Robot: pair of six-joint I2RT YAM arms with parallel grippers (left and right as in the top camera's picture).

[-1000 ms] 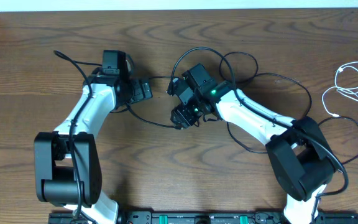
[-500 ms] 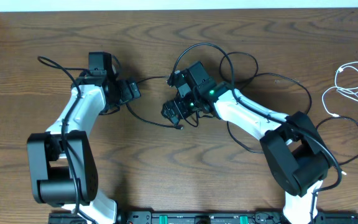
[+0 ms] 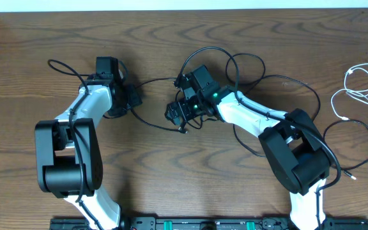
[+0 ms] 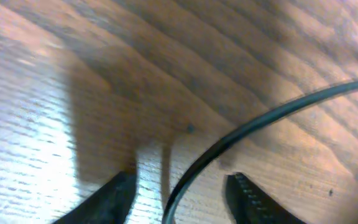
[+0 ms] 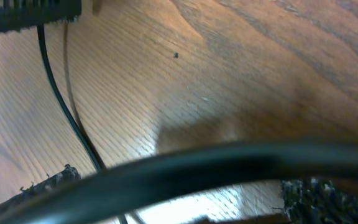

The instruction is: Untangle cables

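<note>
The black cable (image 3: 155,122) runs from my left gripper (image 3: 133,98) across to my right gripper (image 3: 175,114), then coils in loops (image 3: 248,64) behind the right arm. In the left wrist view the black cable (image 4: 260,121) passes between my left gripper's (image 4: 182,179) two fingers (image 4: 120,198), with a gap on each side. My right gripper (image 5: 179,179) stands wide open low over the table; a blurred stretch of black cable (image 5: 216,163) crosses close in front of it and a thin strand (image 5: 58,93) lies beyond. The white cable (image 3: 356,89) lies coiled at the far right, apart from the black one.
Thicker black wires run along both arms, and one loops out past the left arm (image 3: 62,66). More of the black cable trails by the right arm's base (image 3: 356,128). The table's far edge (image 3: 184,10) meets a white strip.
My left gripper drew back to the left and its jaws narrowed around the black cable. My right gripper opened wider and shifted a little left.
</note>
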